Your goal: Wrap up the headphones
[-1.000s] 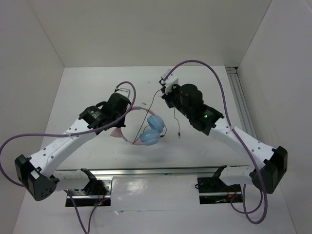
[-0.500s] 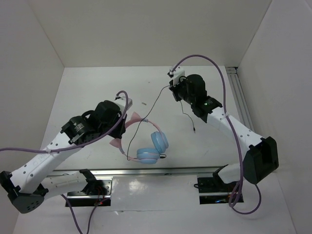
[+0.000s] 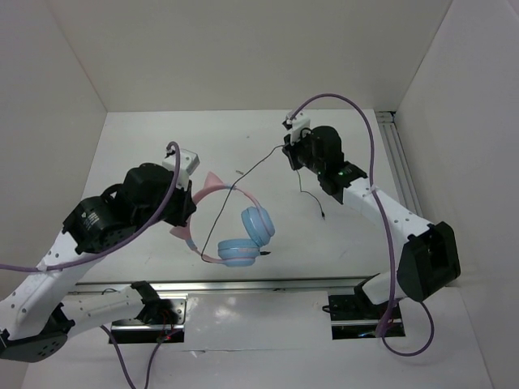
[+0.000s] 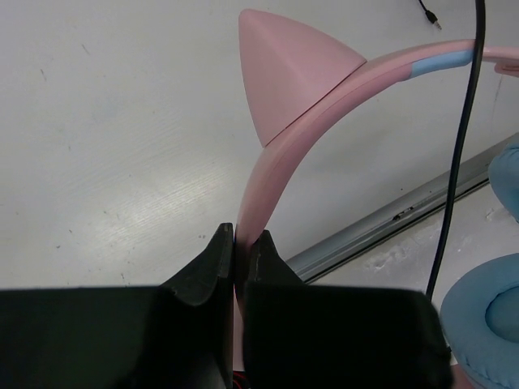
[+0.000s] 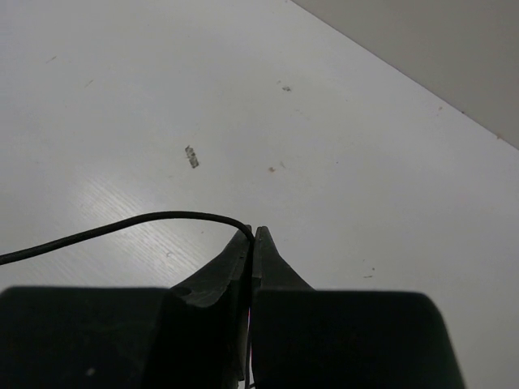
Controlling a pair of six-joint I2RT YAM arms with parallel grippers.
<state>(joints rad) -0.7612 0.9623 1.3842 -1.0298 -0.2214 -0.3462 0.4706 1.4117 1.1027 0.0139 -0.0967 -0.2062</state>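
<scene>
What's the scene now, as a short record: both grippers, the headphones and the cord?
left gripper: shut on the headband
right gripper: shut on the cord
headphones: ear cups side by side, toward the near edge
cord path: crosses the headband, runs to the right gripper; plug end hangs free beyond it

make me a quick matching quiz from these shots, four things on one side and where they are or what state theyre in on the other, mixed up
Column one
1. left gripper
2. right gripper
3. ear cups
4. plug

Column two
a. light blue, close together at the ends of the pink arch
b. shut on the thin black cord
c. at the cord's loose end, in neither gripper
d. shut on the pink headband, just below a cat ear

Pairs: 1-d, 2-b, 3-a, 4-c
</scene>
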